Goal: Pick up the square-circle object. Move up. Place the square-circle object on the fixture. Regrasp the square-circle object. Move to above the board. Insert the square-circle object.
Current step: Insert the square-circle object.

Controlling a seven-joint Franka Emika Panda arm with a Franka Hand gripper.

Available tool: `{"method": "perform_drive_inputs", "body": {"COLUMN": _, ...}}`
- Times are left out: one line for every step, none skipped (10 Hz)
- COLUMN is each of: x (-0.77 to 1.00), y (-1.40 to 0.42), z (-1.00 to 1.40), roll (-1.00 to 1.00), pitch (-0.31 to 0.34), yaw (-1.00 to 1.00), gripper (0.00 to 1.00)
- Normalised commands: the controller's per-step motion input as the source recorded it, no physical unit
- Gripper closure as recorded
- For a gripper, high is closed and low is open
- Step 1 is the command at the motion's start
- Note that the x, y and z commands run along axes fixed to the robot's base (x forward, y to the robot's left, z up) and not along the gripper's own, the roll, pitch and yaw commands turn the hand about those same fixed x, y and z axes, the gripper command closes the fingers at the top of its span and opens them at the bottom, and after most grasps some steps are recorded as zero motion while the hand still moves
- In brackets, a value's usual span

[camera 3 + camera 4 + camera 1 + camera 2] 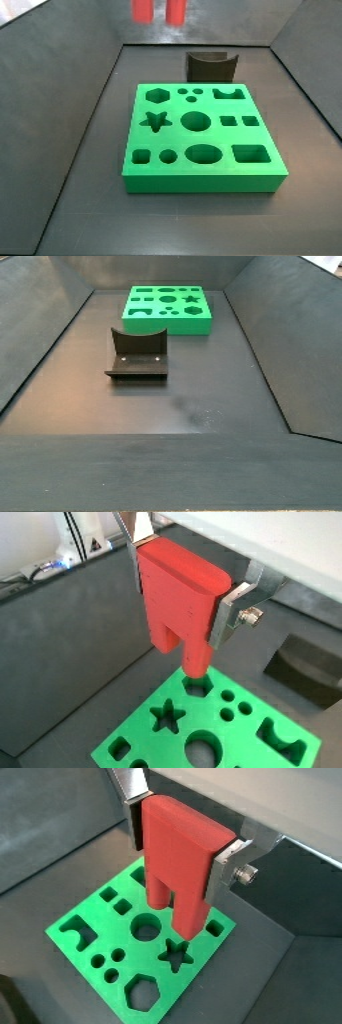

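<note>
1. The working floor (201, 406) is a dark grey tray with sloping walls on all sides. In a side view its near stretch lies bare up to the front edge, and there is open floor along both side walls.

2. Next inward stands the fixture (136, 354), a dark bracket on a base plate with a scooped top – it sits on the floor by itself, just in front of the board and apart from it. In a side view from the opposite end it (210, 66) shows beyond the board, near the wall. Nothing rests in its scoop.

3. The board (168, 308) lies flat toward the far end of the floor, a bright green slab. Its cut-outs – star, hexagon, circles, squares, oval – all look empty (197, 135) in both side views.

4. The gripper (181, 838) hangs well above the board, its flat silver fingers (230, 856) clamped on the upper part of the red block (181, 858). In both wrist views the block (178, 597) hangs upright with its two prongs pointing down, clear of the surface.

5. In a side view only the block's lower end (159, 10) shows at the upper edge of the picture, high over the far wall; the fingers are out of that picture.
</note>
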Motion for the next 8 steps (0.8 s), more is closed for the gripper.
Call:
{"method": "perform_drive_inputs", "body": {"x": 0.05, "y": 0.00, "z": -0.79, "roll": 0.03, "pitch": 0.000, "yaw": 0.14, "gripper": 1.00}}
{"method": "perform_drive_inputs", "body": {"x": 0.00, "y": -0.39, "z": -0.63, "roll": 0.03, "pitch": -0.036, "yaw": 0.30, "gripper": 1.00}}
{"method": "perform_drive_inputs", "body": {"x": 0.00, "y": -0.54, "z": -0.61, "roll": 0.00, "pitch": -0.090, "yaw": 0.30, "gripper": 1.00}}
{"method": "perform_drive_inputs", "body": {"x": 0.00, "y": -0.54, "z": -0.75, "roll": -0.01, "pitch": -0.194, "yaw": 0.31, "gripper": 1.00}}
{"method": "perform_drive_inputs", "body": {"x": -0.01, "y": -0.58, "z": -0.75, "roll": 0.00, "pitch": -0.217, "yaw": 0.29, "gripper": 1.00}}
{"method": "perform_drive_inputs", "body": {"x": -0.02, "y": -0.58, "z": -0.76, "roll": 0.00, "pitch": -0.214, "yaw": 0.27, "gripper": 1.00}}
{"method": "perform_drive_inputs", "body": {"x": -0.04, "y": -0.46, "z": -0.72, "roll": 0.00, "pitch": -0.227, "yaw": 0.27, "gripper": 1.00}}
{"method": "perform_drive_inputs", "body": {"x": 0.00, "y": -0.38, "z": -0.68, "roll": -0.01, "pitch": -0.244, "yaw": 0.26, "gripper": 1.00}}
